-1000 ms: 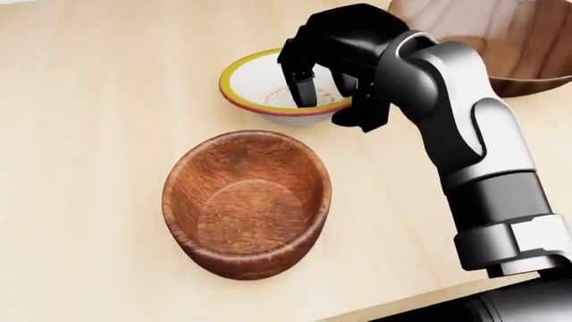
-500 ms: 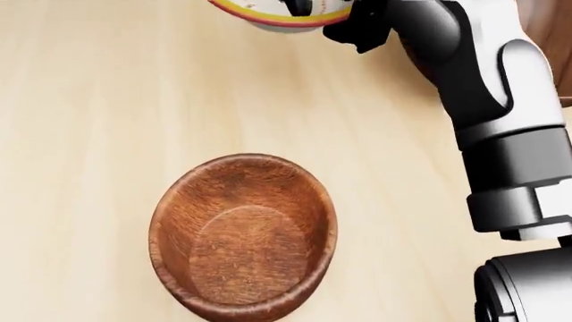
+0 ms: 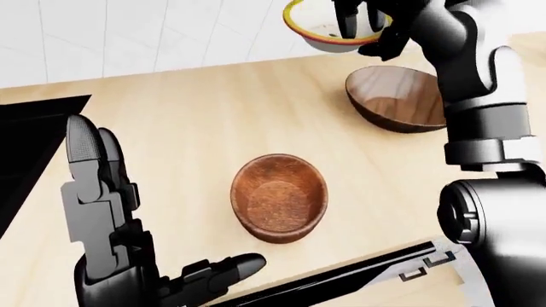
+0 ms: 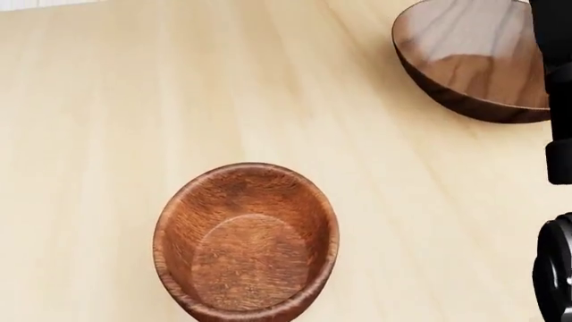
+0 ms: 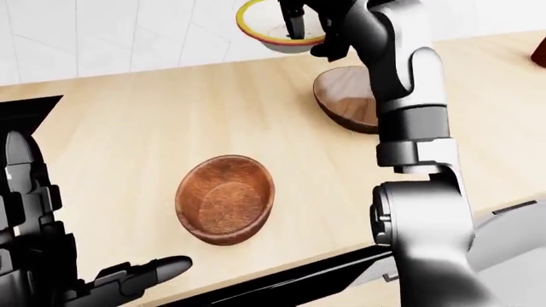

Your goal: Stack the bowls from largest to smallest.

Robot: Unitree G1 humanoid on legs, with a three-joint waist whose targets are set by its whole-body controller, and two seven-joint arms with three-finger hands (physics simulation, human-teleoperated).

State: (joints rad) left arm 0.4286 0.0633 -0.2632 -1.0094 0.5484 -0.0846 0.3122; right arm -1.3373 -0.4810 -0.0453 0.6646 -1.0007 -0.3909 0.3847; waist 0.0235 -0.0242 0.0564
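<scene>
Right robot hand (image 5: 299, 16) is pinching the rim of the small white bowl (image 3: 328, 29), held up in the air to the left of the big dark wooden bowl (image 3: 397, 99). Medium reddish bowl (image 4: 246, 241) sits alone mid-bench (image 4: 80, 134). Left robot hand (image 3: 111, 217) hangs wide open, empty.

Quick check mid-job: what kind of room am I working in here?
Probably a kitchen: a pale wooden counter backed by a white tiled wall, a flat black stove or sink at the left edge, and bowls on the counter.
</scene>
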